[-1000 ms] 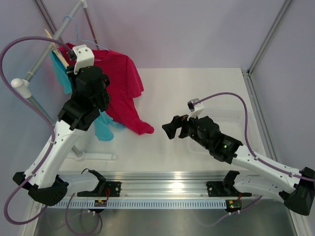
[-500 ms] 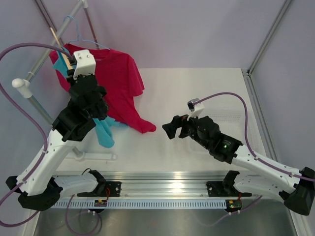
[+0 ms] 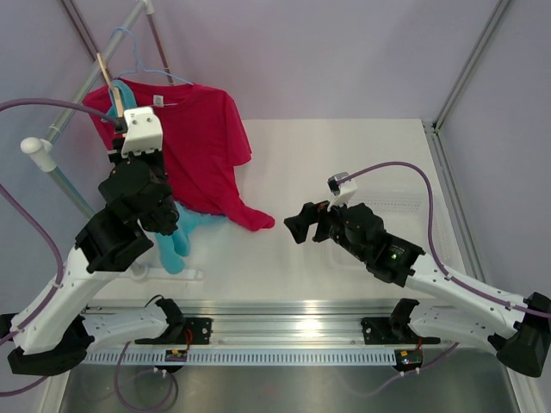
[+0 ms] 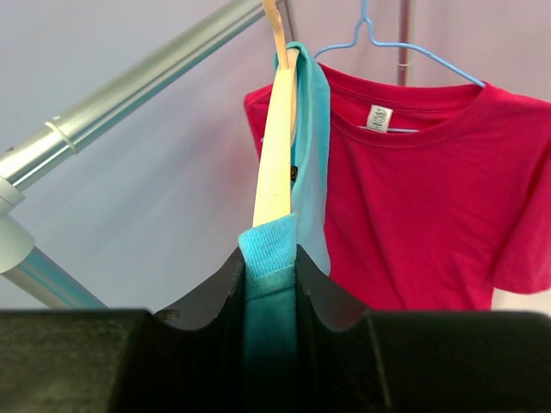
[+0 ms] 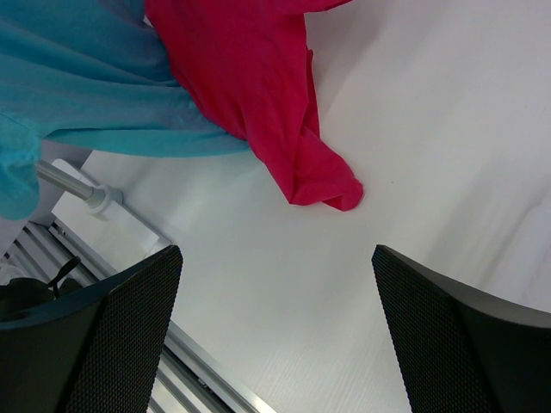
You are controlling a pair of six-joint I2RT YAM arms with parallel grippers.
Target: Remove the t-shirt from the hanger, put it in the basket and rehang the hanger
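Fabric of the teal t-shirt (image 4: 312, 129), draped on the wooden hanger (image 4: 274, 163) far left, sits pinched in my left pincer (image 4: 269, 260); my right pincer (image 5: 275, 292) gapes wide. Pulling hard might snag and unhook that hanger.

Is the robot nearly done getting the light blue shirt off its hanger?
No. Done: most of the light blue shirt hangs down loose. In hand: the left gripper pinches the end of the hanger's arm through the cloth. Left: the shirt is still draped over the wooden hanger and must slide off. The right gripper hovers open over the table, empty.
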